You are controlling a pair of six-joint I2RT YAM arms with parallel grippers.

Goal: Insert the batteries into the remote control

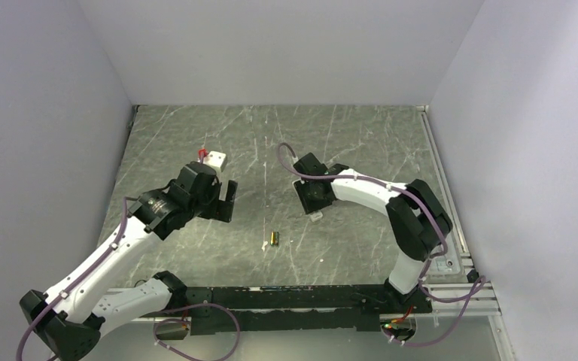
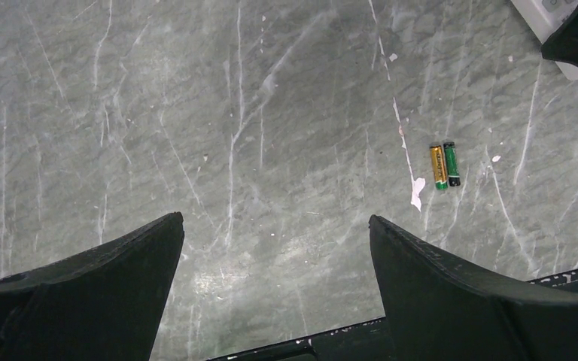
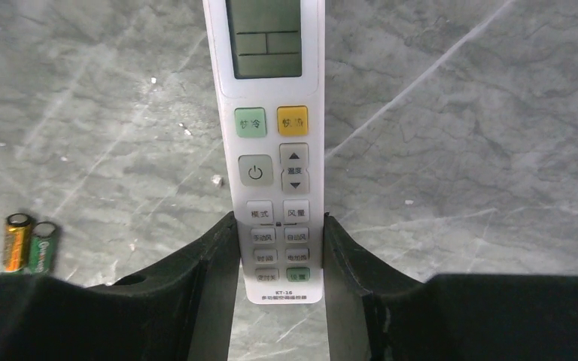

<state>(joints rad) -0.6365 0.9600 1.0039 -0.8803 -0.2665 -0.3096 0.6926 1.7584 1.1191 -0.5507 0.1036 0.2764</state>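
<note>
The remote control (image 3: pixel 275 113) is a slim white bar lying buttons-up on the grey marbled table. My right gripper (image 3: pixel 279 219) is shut on its lower end, with a finger pressed against each long edge. From above, only a white tip of the remote (image 1: pixel 316 216) shows under that gripper (image 1: pixel 310 198). The two batteries (image 1: pixel 272 240), one gold and one green, lie side by side on the table between the arms, also in the left wrist view (image 2: pixel 445 165) and the right wrist view (image 3: pixel 28 244). My left gripper (image 2: pixel 275 226) hangs open over bare table, left of the batteries.
A small flat white piece (image 1: pixel 216 159) with a red bit beside it is fixed to the left gripper (image 1: pixel 223 201). A black bar (image 1: pixel 308 297) runs along the near table edge and a metal rail (image 1: pixel 440 188) along the right. White walls enclose the table.
</note>
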